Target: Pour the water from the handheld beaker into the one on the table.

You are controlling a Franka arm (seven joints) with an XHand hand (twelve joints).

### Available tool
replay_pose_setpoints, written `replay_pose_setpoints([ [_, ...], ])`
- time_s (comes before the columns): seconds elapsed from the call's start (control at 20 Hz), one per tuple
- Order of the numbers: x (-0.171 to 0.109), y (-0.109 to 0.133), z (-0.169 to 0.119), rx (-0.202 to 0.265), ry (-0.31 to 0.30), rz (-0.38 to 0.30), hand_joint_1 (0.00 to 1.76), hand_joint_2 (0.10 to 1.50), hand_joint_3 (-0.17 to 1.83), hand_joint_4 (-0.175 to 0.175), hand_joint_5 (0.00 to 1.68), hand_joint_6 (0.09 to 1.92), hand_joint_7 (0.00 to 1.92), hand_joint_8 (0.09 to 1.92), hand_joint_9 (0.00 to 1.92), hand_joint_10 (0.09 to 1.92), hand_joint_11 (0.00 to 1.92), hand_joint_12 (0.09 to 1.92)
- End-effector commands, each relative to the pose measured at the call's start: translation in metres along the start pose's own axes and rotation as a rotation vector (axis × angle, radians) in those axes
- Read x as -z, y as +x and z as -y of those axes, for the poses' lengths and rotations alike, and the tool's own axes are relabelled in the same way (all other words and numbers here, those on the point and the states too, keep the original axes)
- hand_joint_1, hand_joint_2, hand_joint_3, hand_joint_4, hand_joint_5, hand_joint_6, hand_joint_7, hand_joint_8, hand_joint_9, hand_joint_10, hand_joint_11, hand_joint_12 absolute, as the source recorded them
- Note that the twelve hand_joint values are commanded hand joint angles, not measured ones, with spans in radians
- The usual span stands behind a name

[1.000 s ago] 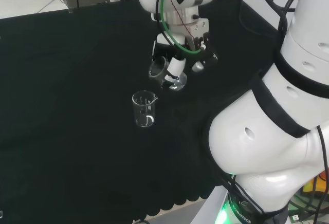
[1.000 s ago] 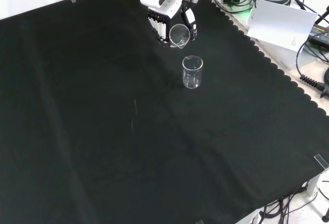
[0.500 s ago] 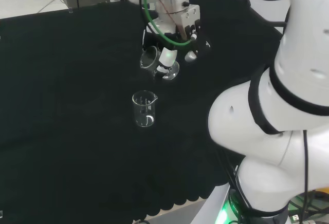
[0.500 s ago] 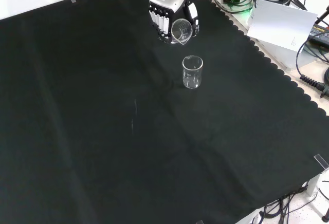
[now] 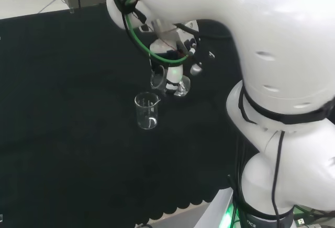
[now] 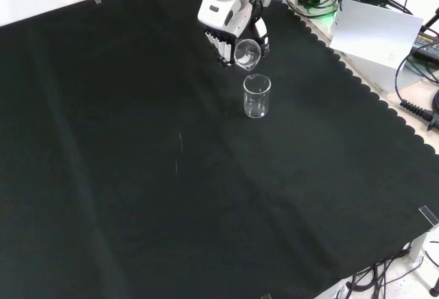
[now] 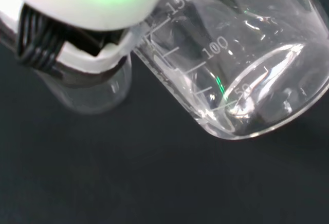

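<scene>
Head view: camera behind and above the arm's base, looking down over the white arm links (image 5: 272, 55) onto the black cloth (image 5: 63, 107). Front view: opposite side, high, looking down at the cloth (image 6: 171, 196), farther back. Wrist view: very close, past the hand (image 7: 77, 8). All three share the held beaker (image 6: 247, 53) (image 5: 159, 79) (image 7: 231, 64) and standing beaker (image 6: 256, 96) (image 5: 146, 111) (image 7: 95, 90).

black cloth (image 6: 137, 175) bears one beaker (image 6: 256, 97) (upright).
</scene>
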State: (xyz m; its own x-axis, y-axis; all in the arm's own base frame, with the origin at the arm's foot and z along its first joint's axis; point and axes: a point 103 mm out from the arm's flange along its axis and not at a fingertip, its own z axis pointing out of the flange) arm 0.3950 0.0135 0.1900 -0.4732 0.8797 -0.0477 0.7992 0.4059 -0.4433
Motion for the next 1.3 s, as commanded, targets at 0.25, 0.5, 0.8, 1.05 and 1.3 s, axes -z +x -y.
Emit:
replay_pose_setpoints([
  [0.25,-0.015,0.002,0.004,-0.003,0.082,0.018,1.34,0.51,0.78,-0.175,1.53,0.20,1.61,0.10,1.84,0.09,1.58,0.58],
  [0.5,-0.009,0.008,0.005,-0.001,0.084,0.035,1.34,0.51,0.78,-0.175,1.53,0.20,1.61,0.10,1.84,0.09,1.57,0.58],
  [0.8,-0.003,0.015,0.005,0.009,0.088,0.059,1.34,0.51,0.78,-0.175,1.53,0.20,1.61,0.10,1.85,0.09,1.57,0.59],
  [1.05,0.006,0.023,0.004,0.014,0.105,0.108,1.34,0.51,0.78,-0.175,1.53,0.20,1.61,0.10,1.85,0.09,1.57,0.59],
  [1.3,0.011,0.030,0.000,0.015,0.132,0.164,1.34,0.51,0.78,-0.175,1.53,0.21,1.61,0.11,1.85,0.09,1.57,0.60],
])
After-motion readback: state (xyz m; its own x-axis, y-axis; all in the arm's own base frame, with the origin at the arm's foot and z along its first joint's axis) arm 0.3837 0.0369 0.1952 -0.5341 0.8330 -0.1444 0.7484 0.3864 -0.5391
